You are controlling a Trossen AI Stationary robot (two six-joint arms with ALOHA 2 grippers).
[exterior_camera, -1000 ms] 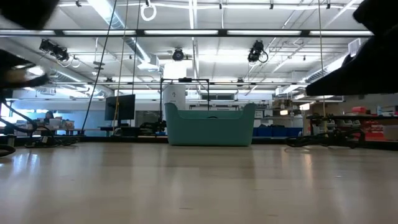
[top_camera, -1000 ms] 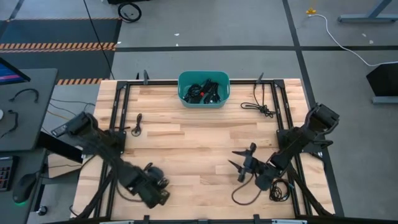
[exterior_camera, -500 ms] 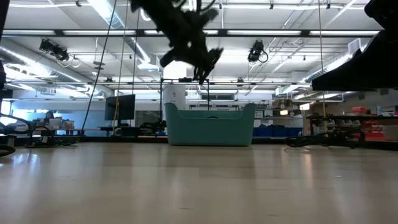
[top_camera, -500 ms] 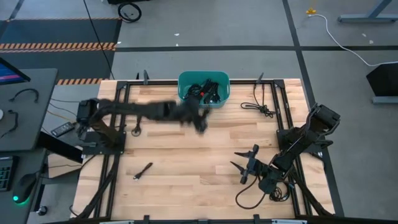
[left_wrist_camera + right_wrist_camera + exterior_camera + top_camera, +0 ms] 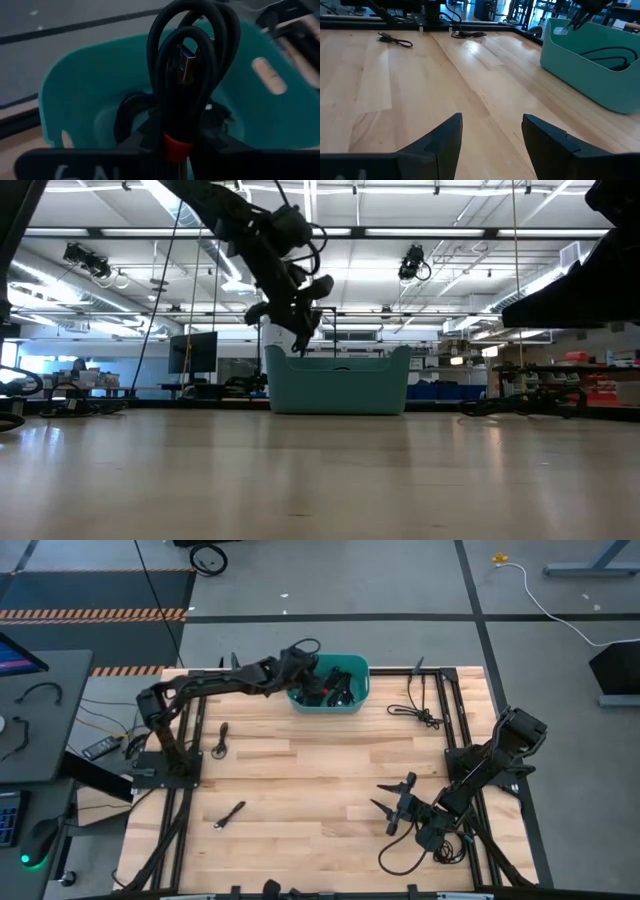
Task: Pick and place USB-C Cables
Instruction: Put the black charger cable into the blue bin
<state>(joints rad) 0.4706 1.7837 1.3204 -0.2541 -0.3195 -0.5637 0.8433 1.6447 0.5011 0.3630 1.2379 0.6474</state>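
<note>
Placing step: the left gripper (image 5: 300, 668) hangs over the teal bin (image 5: 355, 705), jaws clenched on 1 coiled USB-C cable (image 5: 192, 75) with a red tie — apparently above the bin's left rim. Next: release it cleanly inside. The right gripper (image 5: 393, 810) waits near the table's front, jaws spread.

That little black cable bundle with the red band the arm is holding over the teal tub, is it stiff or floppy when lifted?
Probably fairly firm: in the left end effector, the coiled black cable with the red tie keeps upright loops, which the tie seems to hold together. Likely light. Dropped into the teal plastic bin, it should flop rather than roll.
</note>
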